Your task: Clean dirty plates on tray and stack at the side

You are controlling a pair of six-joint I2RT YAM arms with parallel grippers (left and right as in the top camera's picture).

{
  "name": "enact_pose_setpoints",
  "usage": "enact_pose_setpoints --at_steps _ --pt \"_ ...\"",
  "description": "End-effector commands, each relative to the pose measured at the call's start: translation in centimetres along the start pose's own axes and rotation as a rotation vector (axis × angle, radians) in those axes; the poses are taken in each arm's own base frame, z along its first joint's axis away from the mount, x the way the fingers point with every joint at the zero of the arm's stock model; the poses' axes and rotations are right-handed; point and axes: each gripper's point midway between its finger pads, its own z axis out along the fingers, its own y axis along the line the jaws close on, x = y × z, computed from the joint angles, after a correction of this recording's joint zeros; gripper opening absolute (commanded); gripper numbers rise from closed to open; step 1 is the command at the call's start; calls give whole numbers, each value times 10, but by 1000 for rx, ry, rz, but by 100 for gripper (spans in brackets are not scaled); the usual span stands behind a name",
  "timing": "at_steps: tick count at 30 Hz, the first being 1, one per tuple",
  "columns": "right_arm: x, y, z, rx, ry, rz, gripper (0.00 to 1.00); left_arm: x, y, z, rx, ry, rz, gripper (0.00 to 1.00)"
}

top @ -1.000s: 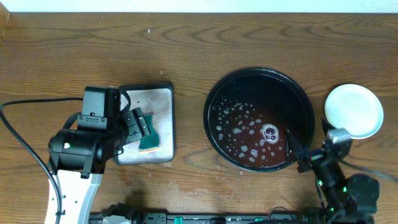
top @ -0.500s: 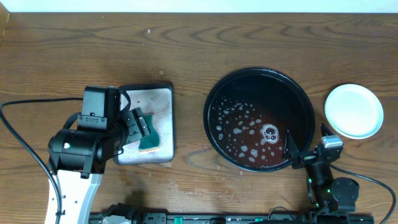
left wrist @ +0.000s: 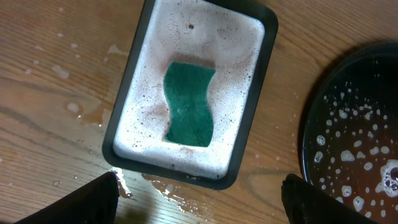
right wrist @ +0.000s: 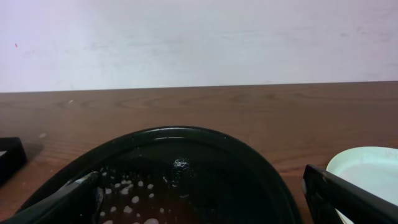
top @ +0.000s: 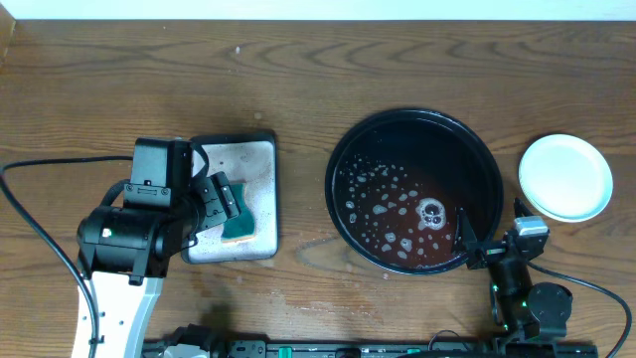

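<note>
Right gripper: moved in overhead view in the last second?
Yes. The right gripper sank toward the wooden table, then held.

Wooden table (top: 298, 70): grained, mostly matt, wet in spots. Black tray (top: 417, 113): glossy, looks like plastic, filmed with reddish water and foam flecks. Small tray (left wrist: 249, 144): dull grey metal under suds. Sponge (left wrist: 189, 104): green, coarse. Plate (top: 565, 176): smooth, glossy white.
</note>
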Motion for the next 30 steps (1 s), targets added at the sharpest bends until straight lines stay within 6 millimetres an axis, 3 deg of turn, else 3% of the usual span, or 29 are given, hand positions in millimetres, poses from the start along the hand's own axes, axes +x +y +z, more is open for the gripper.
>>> enact_pose_setpoints --at_steps 1,12,15,18,24,30 --pt "0 0 0 4 -1 -16 99 -3 0 -3 -1 -12 -5 84" --pt "0 0 0 4 -1 -16 99 -3 0 -3 -1 -12 -5 84" --pt "0 0 0 4 -1 -16 99 -4 6 -12 -16 -56 -3 84" --pt "0 0 0 4 -1 -16 99 -8 17 -32 -28 -156 -15 84" --pt "0 0 0 4 -1 -16 99 -35 7 -64 87 -464 70 84" --pt "0 0 0 4 -1 -16 99 -43 10 -58 152 -731 126 84"
